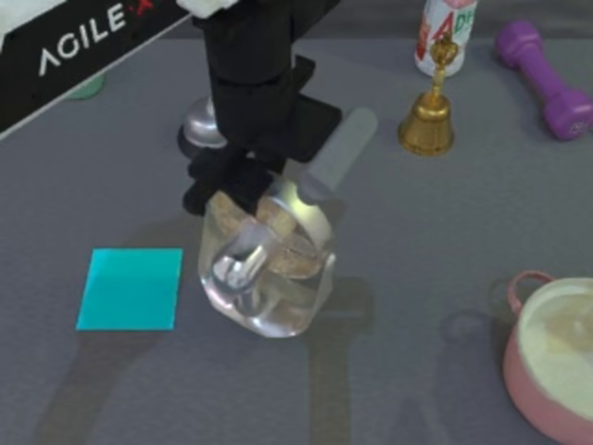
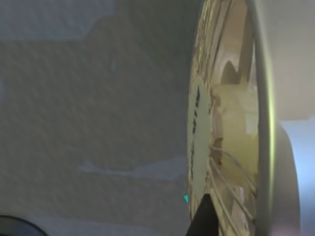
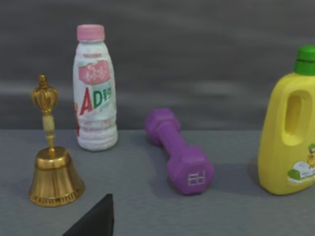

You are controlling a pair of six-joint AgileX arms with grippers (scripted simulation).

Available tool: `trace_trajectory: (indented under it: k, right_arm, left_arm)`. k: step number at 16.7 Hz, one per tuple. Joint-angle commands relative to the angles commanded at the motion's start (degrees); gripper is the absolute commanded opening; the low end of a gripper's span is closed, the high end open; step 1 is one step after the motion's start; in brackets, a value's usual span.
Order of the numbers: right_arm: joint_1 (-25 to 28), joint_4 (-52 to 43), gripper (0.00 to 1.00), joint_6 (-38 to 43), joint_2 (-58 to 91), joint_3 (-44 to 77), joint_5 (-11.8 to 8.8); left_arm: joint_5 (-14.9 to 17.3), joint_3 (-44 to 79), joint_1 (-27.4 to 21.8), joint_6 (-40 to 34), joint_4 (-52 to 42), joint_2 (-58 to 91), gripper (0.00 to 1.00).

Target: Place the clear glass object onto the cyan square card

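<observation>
The clear glass object (image 1: 269,273), a chunky jar with a silvery rim and a brownish inside, hangs tilted just right of the cyan square card (image 1: 130,288). My left gripper (image 1: 232,190) comes down from above and is shut on the jar's far edge. In the left wrist view the glass object (image 2: 231,123) fills the right part of the frame, one dark fingertip (image 2: 203,219) lies against it, and a speck of the cyan card (image 2: 185,198) shows beside it. My right gripper (image 3: 98,221) is out of the top view, parked low and facing the back row of objects.
A small silver dome bell (image 1: 199,125) sits behind the left arm. At the back right stand a gold handbell (image 1: 428,116), a white drink bottle (image 1: 445,32) and a purple dumbbell (image 1: 547,79). A pink pot (image 1: 556,357) occupies the front right. A yellow jug (image 3: 290,132) shows in the right wrist view.
</observation>
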Motion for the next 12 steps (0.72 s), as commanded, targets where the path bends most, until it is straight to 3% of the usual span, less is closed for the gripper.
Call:
trace_trajectory:
  k: [3, 6, 9, 12]
  right_arm:
    - [0.0, 0.0, 1.0, 0.0, 0.0, 0.0, 0.0]
    - [0.0, 0.0, 1.0, 0.0, 0.0, 0.0, 0.0]
    - [0.0, 0.0, 1.0, 0.0, 0.0, 0.0, 0.0]
    - [0.0, 0.0, 1.0, 0.0, 0.0, 0.0, 0.0]
  left_arm:
    - [-0.28, -0.32, 0.0, -1.54, -0.49, 0.07, 0.0]
    - [-1.31, -1.48, 0.31, -8.26, -2.18, 0.16, 0.0]
    - [-2.64, -3.02, 1.24, -20.22, -4.23, -0.14, 0.0]
    - [-3.93, -4.53, 2.72, -37.67, -6.01, -0.92, 0.0]
